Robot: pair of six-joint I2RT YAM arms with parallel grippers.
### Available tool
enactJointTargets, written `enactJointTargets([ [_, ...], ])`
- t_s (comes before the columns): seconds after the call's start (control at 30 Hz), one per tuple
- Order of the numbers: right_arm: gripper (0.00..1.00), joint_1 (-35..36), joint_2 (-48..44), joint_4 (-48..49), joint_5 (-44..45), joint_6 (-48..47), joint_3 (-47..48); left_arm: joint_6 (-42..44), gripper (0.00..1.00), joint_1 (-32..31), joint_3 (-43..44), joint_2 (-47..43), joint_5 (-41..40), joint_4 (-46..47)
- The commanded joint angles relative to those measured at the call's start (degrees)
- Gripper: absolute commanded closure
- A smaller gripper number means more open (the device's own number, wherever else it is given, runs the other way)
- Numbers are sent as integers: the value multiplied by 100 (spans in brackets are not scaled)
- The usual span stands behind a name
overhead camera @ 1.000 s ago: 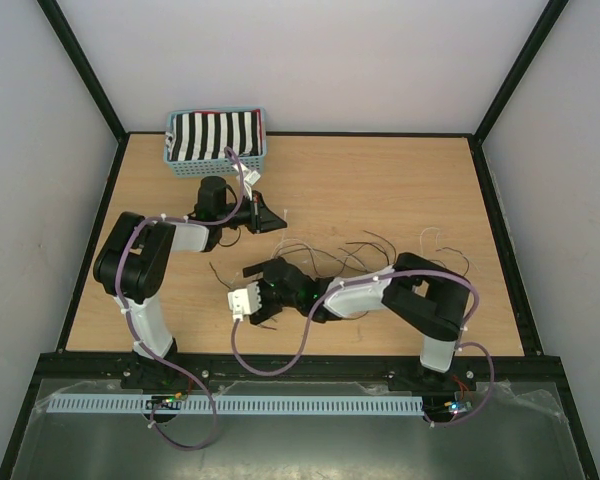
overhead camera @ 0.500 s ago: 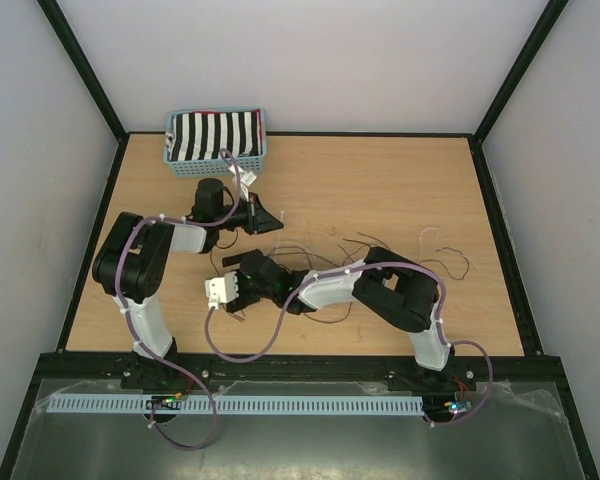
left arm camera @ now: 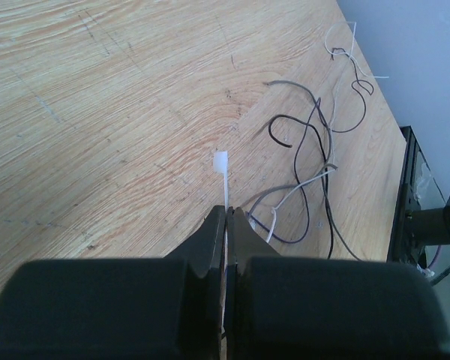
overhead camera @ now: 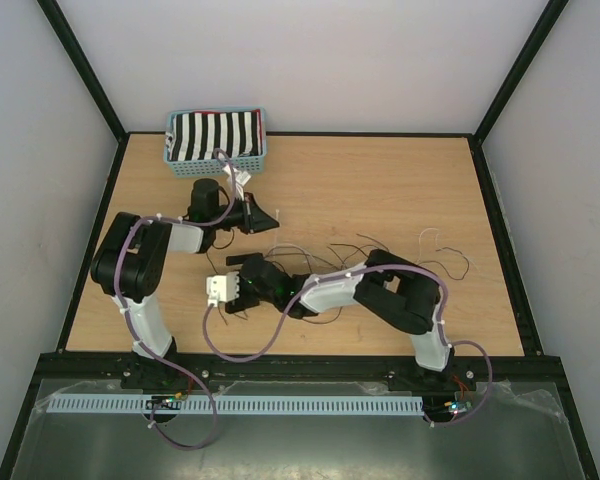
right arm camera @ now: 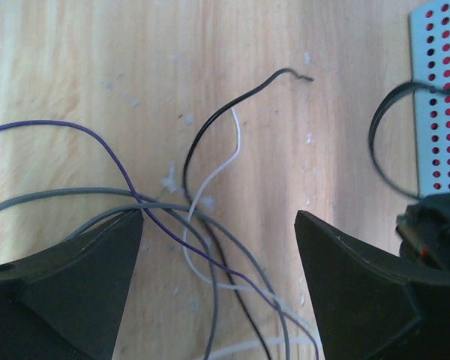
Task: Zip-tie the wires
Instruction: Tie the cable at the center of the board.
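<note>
1. Top external view: the wires lie loose across the middle of the surface, fanning out in separate curls from beside the right claw towards the right edge. They are not gathered, and nothing visibly binds them. The left claw sits a little farther back, near the blue basket, apart from the strands. Its grip is too small to read from here.

2. Left wrist view: this claw is pinched fully closed on a white zip tie, whose strip rises from between the jaws with the square end uppermost. The tie is straight and not looped. The wires curl on the surface beyond it, near the tip but not touching it.

3. Right wrist view: the jaws stand wide apart and hold nothing. Purple, grey, black and white strands cross on the surface between and under the two fingers, so the claw seems placed to close on them. A corner of the basket shows at the upper right.

4. Judgement: the task is at an early stage. The tie is in hand and that is all that is done. The strands have yet to be gathered into one bundle, and the tie has yet to be wrapped round them, threaded through its head and pulled tight.
</note>
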Motion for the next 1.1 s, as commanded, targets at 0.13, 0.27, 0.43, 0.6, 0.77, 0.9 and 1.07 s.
enactJointTargets([
  [0.13,1,43,-1173,-177,-938,299,-1022,-92,100,83,-19,-5,284,144],
  [0.27,1,41,-1585,-196,-1099,444,-1232,-118,100,80,-18,48,339,142],
  [0.43,1,43,-2053,-433,-675,373,-1586,-160,100,82,-60,42,430,141],
  [0.6,1,-49,-2481,113,-432,171,-2511,-280,100,86,-67,68,577,19],
  [0.77,0,-75,-2647,884,-613,-145,-3239,-423,100,80,-70,125,692,-47],
  [0.9,10,-81,-2715,1360,-827,-325,-3589,-433,100,75,-110,83,684,-191],
  [1.07,18,-76,-2747,1551,-1023,-423,-3699,-442,100,74,-108,29,668,-451],
])
